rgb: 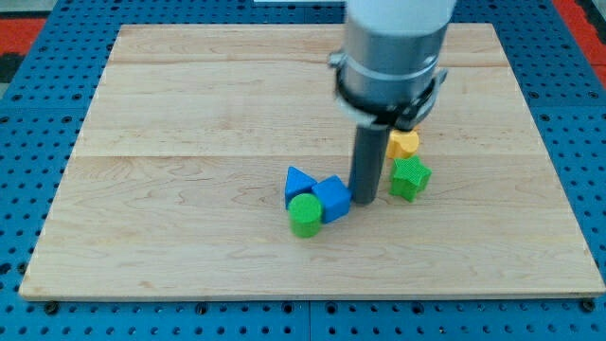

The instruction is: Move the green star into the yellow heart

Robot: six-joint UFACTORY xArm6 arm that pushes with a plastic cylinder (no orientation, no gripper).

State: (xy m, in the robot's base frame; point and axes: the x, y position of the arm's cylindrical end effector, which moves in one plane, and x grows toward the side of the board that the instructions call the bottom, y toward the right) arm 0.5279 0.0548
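Camera view showed a pale wooden surface (189,114) resting on a blue pegboard (28,142). Nearest the viewer, a green cylinder (305,215) touched a blue cube (331,198), with a blue triangular block (298,182) against both on the left. Just right of the cube, my tip (365,200) met the surface, between that cluster and the green star (410,178). The star lay just right of the rod, close but seemingly not touched by it. Directly beyond the star sat the yellow heart (404,143), partly hidden by the arm; the two looked touching or nearly so. By this reading, the task appeared almost finished, with perhaps a short nudge away from the viewer left. Farther back, the rod rose straight up into the arm's wide grey cylinder (393,38). No claw existed on this arm, so it had no open or closed state to report.
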